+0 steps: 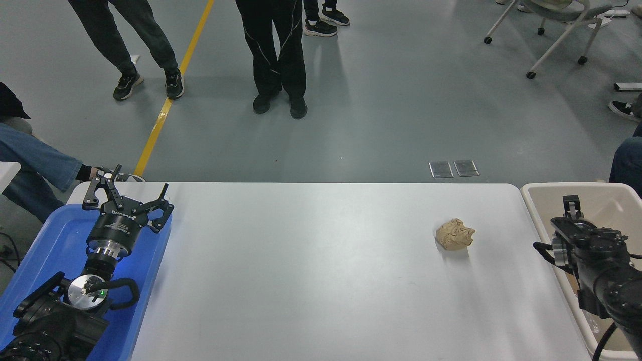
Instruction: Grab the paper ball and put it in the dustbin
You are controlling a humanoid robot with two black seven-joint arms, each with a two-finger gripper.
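The paper ball, a crumpled tan-brown wad, lies on the white table right of the middle. The dustbin, a cream-beige rectangular bin, stands against the table's right edge. My right gripper hangs over the bin's inside, about a bin-width right of the ball, and the arm behind hides most of it. My left gripper is parked open and empty over the blue tray at the lower left.
The blue plastic tray lies along the table's left edge under the left arm. People stand on the grey floor beyond the far edge, one sits at the far left, and an office chair stands at the top right.
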